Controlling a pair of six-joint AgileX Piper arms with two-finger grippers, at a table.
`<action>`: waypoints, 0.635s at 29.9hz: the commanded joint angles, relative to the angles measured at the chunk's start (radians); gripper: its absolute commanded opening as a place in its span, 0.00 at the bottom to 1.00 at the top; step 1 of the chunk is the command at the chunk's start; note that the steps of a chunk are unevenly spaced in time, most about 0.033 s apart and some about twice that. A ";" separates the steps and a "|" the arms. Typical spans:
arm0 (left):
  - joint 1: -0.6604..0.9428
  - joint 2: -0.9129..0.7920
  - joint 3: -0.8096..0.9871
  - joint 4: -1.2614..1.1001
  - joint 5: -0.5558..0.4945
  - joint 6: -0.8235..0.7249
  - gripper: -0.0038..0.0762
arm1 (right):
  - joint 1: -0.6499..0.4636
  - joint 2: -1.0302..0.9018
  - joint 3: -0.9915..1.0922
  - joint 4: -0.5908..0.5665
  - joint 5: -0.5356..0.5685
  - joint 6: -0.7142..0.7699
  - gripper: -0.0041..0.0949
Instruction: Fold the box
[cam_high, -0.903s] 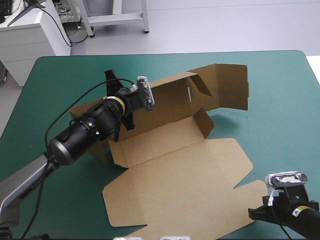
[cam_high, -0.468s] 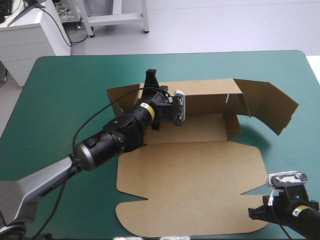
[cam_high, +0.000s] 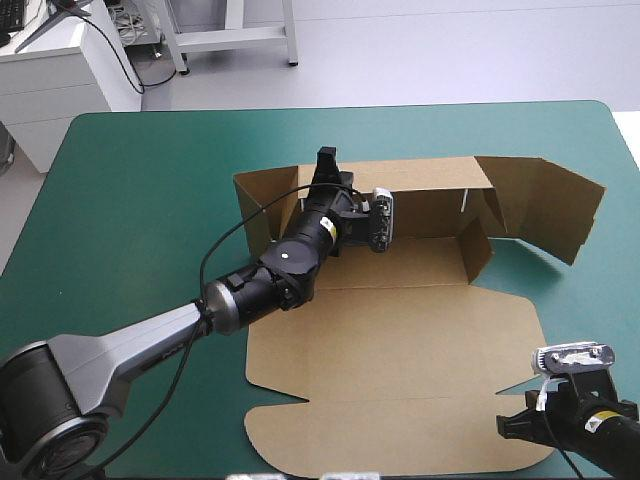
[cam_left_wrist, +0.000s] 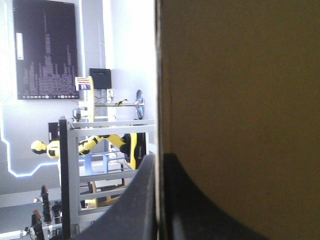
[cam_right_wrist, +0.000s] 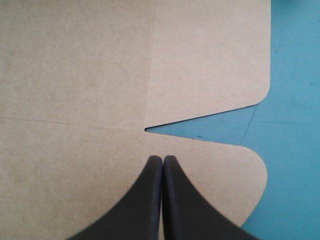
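The brown box (cam_high: 390, 360) lies as a cut sheet right of the table's middle, its lid panel flat toward the front edge. Its back wall (cam_high: 430, 190) stands raised, with a side flap (cam_high: 540, 205) up at the right end and a smaller flap (cam_high: 472, 245) turned inward. My left gripper (cam_high: 327, 165) reaches over the wall's left part, shut on its top edge. In the left wrist view the board (cam_left_wrist: 240, 75) stands on edge between the fingers of the left gripper (cam_left_wrist: 159, 157). My right gripper (cam_high: 510, 428) is shut, hovering over the lid's front right flap (cam_right_wrist: 75, 65), its tips (cam_right_wrist: 162, 159) just short of a notch.
The teal-green cover (cam_high: 130, 180) shows bare left of and behind the box, and in a strip (cam_right_wrist: 295, 100) beside the lid's right edge. The sheet's front edge lies close to the table's front edge.
My left arm has swung the box to the right and turned it, so the back wall now runs square to the table's far edge. The right gripper has stayed in place.
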 joint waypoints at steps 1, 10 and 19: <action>-0.039 -0.025 -0.024 0.232 0.040 -0.217 0.04 | -0.007 0.008 -0.027 0.014 -0.042 -0.009 0.02; -0.069 -0.022 0.022 0.232 0.046 -0.237 0.04 | -0.007 0.008 -0.027 0.020 -0.052 -0.009 0.02; -0.069 -0.022 0.024 0.232 0.042 -0.239 0.04 | -0.007 0.008 -0.027 0.076 -0.050 -0.007 0.14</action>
